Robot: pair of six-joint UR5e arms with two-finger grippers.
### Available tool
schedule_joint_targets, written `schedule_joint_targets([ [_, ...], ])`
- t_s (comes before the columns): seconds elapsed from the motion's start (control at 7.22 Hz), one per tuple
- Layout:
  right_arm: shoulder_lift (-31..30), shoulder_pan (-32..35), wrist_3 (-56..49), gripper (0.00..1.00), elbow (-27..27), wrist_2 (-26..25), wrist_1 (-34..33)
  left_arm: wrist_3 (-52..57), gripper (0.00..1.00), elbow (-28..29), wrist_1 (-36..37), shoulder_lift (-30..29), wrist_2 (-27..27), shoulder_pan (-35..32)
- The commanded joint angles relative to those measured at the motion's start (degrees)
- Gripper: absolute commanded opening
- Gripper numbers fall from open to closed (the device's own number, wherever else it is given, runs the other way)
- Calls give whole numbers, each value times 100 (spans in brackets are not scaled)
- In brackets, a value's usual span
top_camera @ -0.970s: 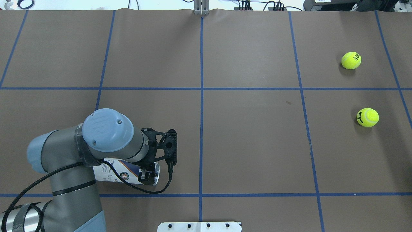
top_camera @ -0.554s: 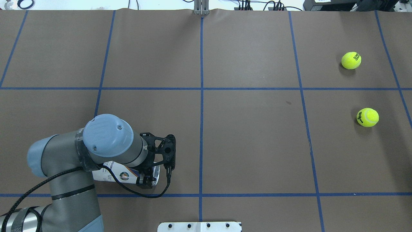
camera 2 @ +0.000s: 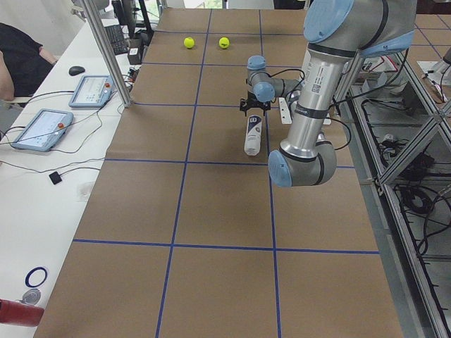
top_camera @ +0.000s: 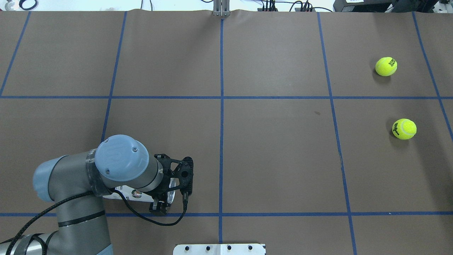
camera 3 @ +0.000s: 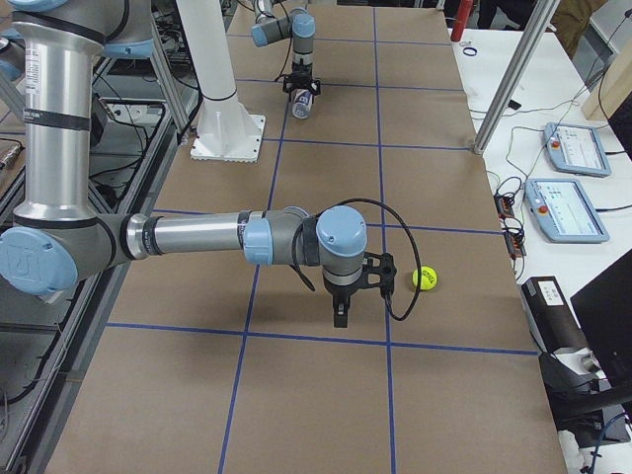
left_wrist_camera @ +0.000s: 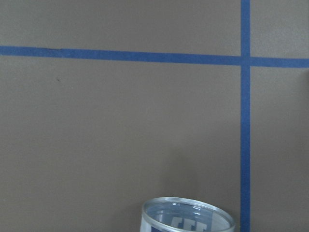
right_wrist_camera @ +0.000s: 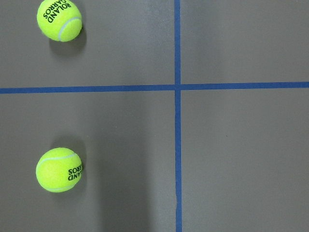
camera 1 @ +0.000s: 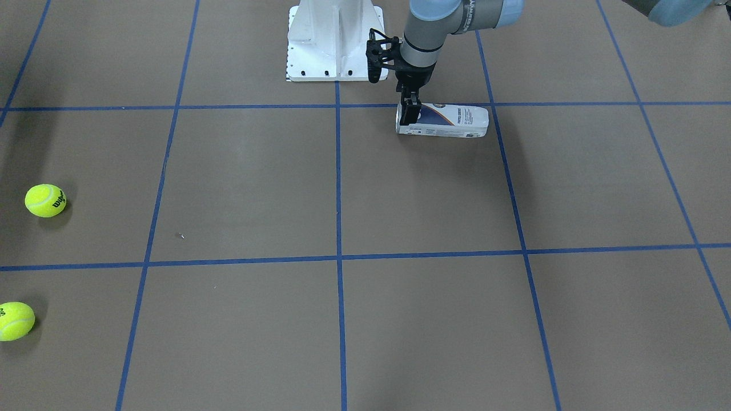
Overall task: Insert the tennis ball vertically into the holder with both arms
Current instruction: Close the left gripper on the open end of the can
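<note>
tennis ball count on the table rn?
2, both on the robot's right side: far tennis ball, near tennis ball. The holder interior is partly hidden.

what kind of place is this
Probably a robotics lab or test cell: two silver robot arms with light-blue caps, a brown table gridded with blue tape, and grey touchscreen control tablets on a white side bench.

one tennis ball [right_wrist_camera: 59, 19] and a second tennis ball [right_wrist_camera: 58, 169] each read "roland garros" in black. the ball nearer the robot [top_camera: 404, 129] shows "wilson". print on the holder [camera 1: 442, 121] label is too small to read.
</note>
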Motion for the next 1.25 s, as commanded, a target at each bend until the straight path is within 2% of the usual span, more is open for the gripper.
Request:
schedule_joint_targets([
  [0.0, 5, 0, -19, 99, -31, 0, -1, 0, 99, 91, -7, -12, 1, 46],
  [1.11, -4, 0, -80, 99, -145, -18, 8, -9, 99, 556, -77, -231, 106, 134],
])
